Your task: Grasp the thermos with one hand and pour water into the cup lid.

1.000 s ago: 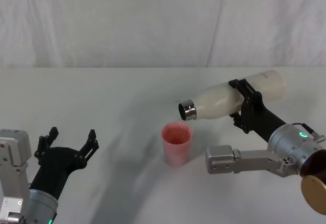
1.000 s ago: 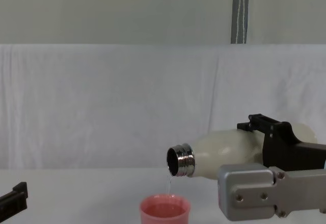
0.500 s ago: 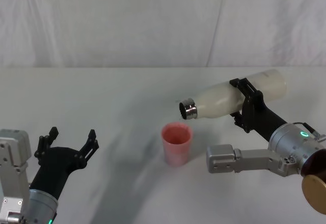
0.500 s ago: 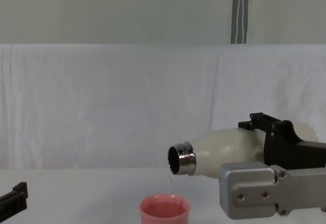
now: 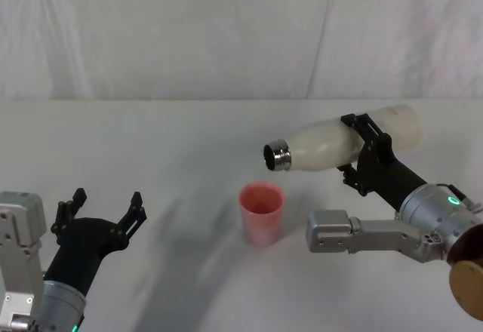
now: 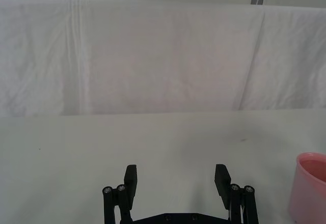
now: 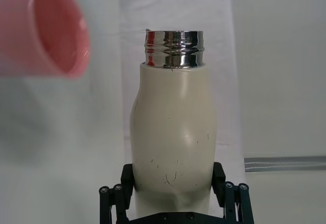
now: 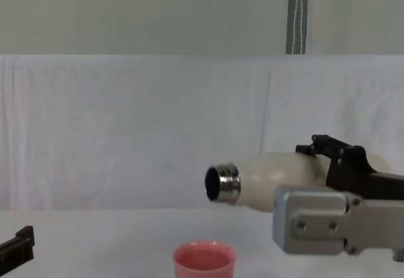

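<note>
The cream-white thermos (image 5: pixel 339 139) lies nearly level in the air, its steel neck (image 5: pixel 276 157) pointing left above the pink cup lid (image 5: pixel 261 212). My right gripper (image 5: pixel 364 155) is shut on the thermos body (image 7: pixel 173 132). From the chest the thermos (image 8: pixel 271 174) hangs above and right of the cup lid (image 8: pixel 204 260), and no water runs from its open mouth. The cup lid stands upright on the white table (image 5: pixel 151 143). My left gripper (image 5: pixel 102 210) rests open at the lower left, far from both; its fingers (image 6: pixel 131 178) hold nothing, with the cup lid (image 6: pixel 309 188) off to one side.
A white cloth backdrop (image 5: pixel 226 30) hangs behind the table. A grey vertical pole (image 8: pixel 297 12) rises above it in the chest view. The right arm's grey link (image 5: pixel 339 232) hovers just right of the cup lid.
The thermos has tipped back toward level and risen a little; its neck is higher. The thin stream seen falling into the cup lid earlier has stopped. The left arm has not moved.
</note>
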Motion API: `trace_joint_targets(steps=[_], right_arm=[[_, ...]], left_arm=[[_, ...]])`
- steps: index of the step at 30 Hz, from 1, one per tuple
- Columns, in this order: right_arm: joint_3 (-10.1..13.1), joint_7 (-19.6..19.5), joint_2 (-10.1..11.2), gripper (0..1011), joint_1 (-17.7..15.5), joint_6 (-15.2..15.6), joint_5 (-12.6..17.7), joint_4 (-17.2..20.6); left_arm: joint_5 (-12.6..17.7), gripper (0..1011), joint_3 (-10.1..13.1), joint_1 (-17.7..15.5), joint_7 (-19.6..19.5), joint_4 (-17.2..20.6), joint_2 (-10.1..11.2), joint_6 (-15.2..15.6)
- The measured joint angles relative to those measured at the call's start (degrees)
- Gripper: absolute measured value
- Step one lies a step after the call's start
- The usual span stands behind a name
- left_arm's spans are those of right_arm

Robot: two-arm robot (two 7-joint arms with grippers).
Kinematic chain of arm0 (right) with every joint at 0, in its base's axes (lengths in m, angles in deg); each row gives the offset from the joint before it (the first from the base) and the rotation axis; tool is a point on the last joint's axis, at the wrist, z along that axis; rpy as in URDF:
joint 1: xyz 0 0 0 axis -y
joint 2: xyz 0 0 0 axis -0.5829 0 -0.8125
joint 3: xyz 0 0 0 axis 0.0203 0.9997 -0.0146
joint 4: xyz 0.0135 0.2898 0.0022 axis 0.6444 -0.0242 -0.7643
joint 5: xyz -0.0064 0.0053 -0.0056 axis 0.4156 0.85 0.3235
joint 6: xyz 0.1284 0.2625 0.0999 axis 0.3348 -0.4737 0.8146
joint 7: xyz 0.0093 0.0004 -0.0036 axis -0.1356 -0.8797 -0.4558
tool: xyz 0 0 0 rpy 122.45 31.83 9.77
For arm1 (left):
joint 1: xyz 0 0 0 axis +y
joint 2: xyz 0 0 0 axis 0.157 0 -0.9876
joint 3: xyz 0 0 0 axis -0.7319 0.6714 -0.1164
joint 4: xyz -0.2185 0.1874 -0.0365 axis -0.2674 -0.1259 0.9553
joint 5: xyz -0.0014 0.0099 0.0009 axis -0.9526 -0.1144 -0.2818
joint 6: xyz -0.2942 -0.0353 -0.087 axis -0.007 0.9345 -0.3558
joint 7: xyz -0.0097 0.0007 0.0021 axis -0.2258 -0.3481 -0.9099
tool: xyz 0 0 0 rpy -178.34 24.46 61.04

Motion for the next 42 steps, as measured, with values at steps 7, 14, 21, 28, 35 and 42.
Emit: trace_joint_targets(steps=[7, 14, 21, 28, 35, 42], right_arm=[[3.1, -2.0, -1.8, 947, -2.1, -2.5, 6.5, 0.6], [5.9, -2.3, -3.5, 947, -3.7, -4.2, 12.1, 1.3], [9.5, -1.3, -5.7, 947, -5.4, -6.4, 20.1, 1.6], [12.5, 0.5, -7.2, 947, -6.7, -7.9, 27.3, 1.6], [15.5, 2.1, -9.2, 947, -8.1, -8.9, 34.9, 1.3], [19.1, 3.6, -12.5, 947, -10.5, -9.8, 45.2, 0.4]], left_arm=[[0.0, 1001, 0.0, 0.0, 0.0, 0.0, 0.0, 0.0], [0.0, 1001, 0.0, 0.0, 0.0, 0.0, 0.0, 0.0], [0.0, 1001, 0.0, 0.0, 0.0, 0.0, 0.0, 0.0], [0.0, 1001, 0.0, 0.0, 0.0, 0.0, 0.0, 0.0], [0.0, 1001, 0.0, 0.0, 0.0, 0.0, 0.0, 0.0], [0.0, 1001, 0.0, 0.0, 0.0, 0.0, 0.0, 0.0]])
